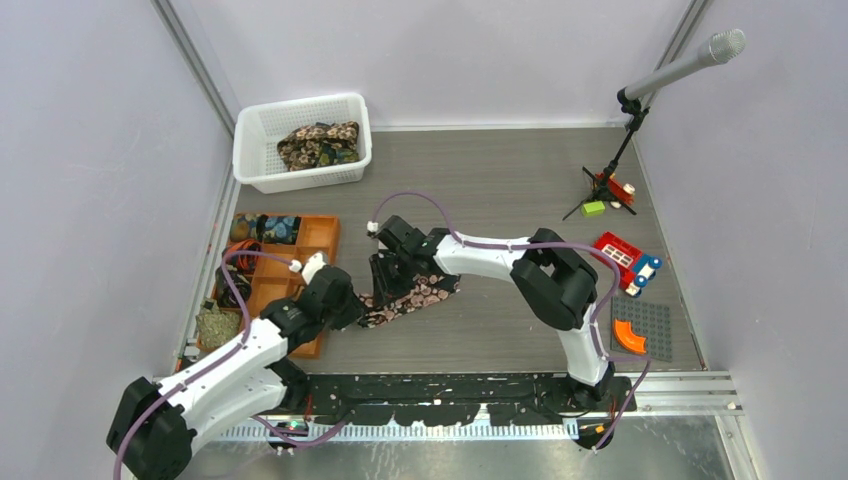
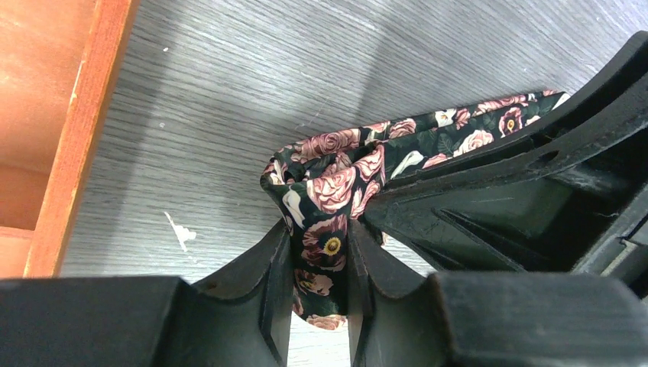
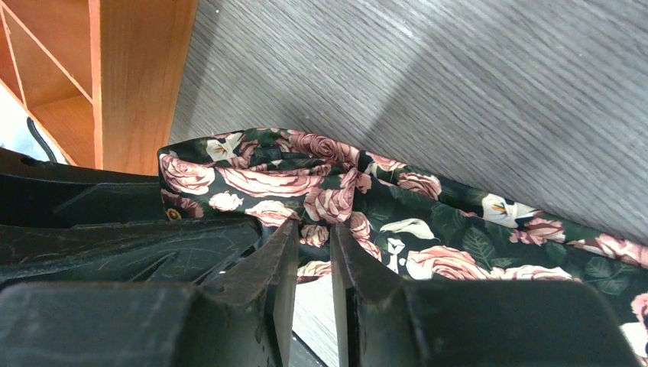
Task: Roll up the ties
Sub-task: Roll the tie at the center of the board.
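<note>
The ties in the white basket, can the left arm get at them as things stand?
Probably not yet: the left gripper is shut on the floral tie. The basket is open on top, with only the low orange tray between.

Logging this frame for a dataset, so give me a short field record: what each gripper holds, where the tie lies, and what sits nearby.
tie in work: black floral tie, on the table beside the orange tray
left gripper: shut on black floral tie, at its bunched end
right gripper: closing on black floral tie
roll state: bunched folds, no neat roll yet
other ties: patterned ties piled in the white basket
</note>
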Robot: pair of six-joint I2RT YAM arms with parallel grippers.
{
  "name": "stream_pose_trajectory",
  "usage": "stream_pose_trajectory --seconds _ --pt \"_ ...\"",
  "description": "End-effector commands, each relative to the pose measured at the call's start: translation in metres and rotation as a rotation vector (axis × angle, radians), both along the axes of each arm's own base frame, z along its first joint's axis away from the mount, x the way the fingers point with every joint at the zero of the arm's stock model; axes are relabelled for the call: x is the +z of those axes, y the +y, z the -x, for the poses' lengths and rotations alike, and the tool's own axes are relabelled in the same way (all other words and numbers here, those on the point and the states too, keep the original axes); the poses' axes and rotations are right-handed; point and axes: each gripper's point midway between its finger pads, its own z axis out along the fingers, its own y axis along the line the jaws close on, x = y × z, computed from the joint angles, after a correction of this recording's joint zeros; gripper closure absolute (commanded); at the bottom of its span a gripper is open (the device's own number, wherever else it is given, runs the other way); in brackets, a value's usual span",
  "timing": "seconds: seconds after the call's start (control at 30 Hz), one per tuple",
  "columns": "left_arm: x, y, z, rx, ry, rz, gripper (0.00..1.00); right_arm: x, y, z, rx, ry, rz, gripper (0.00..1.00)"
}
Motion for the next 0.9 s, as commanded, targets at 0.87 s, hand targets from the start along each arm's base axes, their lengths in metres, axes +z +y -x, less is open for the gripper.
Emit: stream_pose_trajectory --seconds 0.87 --pt "0.032 -0.038 -0.025 -0.104 0.086 -0.018 0.69 -0.006 0.001 0.001 -0.103 0.023 -0.041 0.79"
